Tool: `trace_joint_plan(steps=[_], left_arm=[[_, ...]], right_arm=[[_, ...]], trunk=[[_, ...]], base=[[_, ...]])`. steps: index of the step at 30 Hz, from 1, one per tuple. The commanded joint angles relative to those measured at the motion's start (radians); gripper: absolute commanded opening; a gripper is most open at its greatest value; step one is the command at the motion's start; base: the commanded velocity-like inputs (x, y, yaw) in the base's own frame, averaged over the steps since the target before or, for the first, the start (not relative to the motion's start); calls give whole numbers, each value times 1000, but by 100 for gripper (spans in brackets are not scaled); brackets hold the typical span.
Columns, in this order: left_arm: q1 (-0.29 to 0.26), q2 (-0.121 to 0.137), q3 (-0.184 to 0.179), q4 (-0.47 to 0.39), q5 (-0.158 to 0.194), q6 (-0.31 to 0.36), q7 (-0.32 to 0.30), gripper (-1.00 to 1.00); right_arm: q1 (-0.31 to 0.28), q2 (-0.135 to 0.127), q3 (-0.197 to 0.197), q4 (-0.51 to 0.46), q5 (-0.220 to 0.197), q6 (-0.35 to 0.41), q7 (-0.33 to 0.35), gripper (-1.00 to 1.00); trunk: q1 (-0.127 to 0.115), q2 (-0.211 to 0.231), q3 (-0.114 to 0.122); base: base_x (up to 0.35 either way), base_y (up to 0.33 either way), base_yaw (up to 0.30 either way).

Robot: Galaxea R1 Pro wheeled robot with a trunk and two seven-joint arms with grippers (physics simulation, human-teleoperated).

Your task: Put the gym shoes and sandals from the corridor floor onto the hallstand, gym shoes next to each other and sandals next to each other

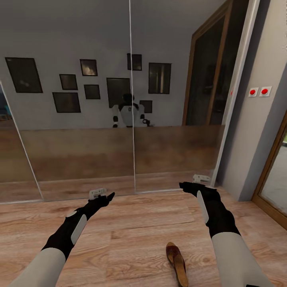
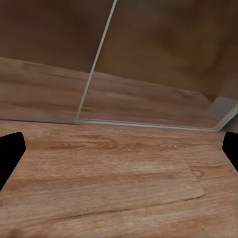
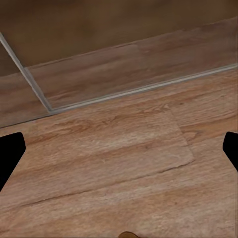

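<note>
One brown sandal [image 1: 177, 263] lies on the corridor floor [image 1: 131, 231] close in front of me, just inside my right forearm. A brown tip [image 3: 128, 234] at the edge of the right wrist view may be this sandal. My left gripper [image 1: 105, 196] [image 2: 119, 153] hovers low over bare planks near the mirrored doors, open and holding nothing. My right gripper [image 1: 185, 185] [image 3: 119, 153] is likewise open and empty, held ahead of the sandal. The gym shoes and the hallstand are out of view.
A tall wardrobe with mirrored sliding doors [image 1: 79, 119] stands straight ahead, reflecting me and framed pictures. Its floor track [image 1: 119, 193] runs just beyond both grippers. A grey wall with two red buttons [image 1: 259, 91] and a wooden door frame [image 1: 275, 191] stand at the right.
</note>
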Motion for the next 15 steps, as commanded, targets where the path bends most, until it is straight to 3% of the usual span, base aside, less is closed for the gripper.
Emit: trace_joint_plan(steps=[1,10,13,15], left_arm=[[0,0,3,-1,11,10,-6,100],[0,0,4,-3,8,11,-5,100],[-4,2,3,-10,0,28,-1,100],[-10,6,3,-15,-4,126,1,100]], right_arm=[[-1,1,-2,-1,5,5,1,100],[0,0,-2,-1,10,4,0,100],[-3,-2,2,80,10,-17,0,100],[-4,-3,3,164,10,-33,0,100]], trunk=[[0,0,-1],[0,0,-1],[0,0,-1],[0,0,-1]], base=[[0,-109,16],[0,-24,4],[0,0,0],[0,0,0]])
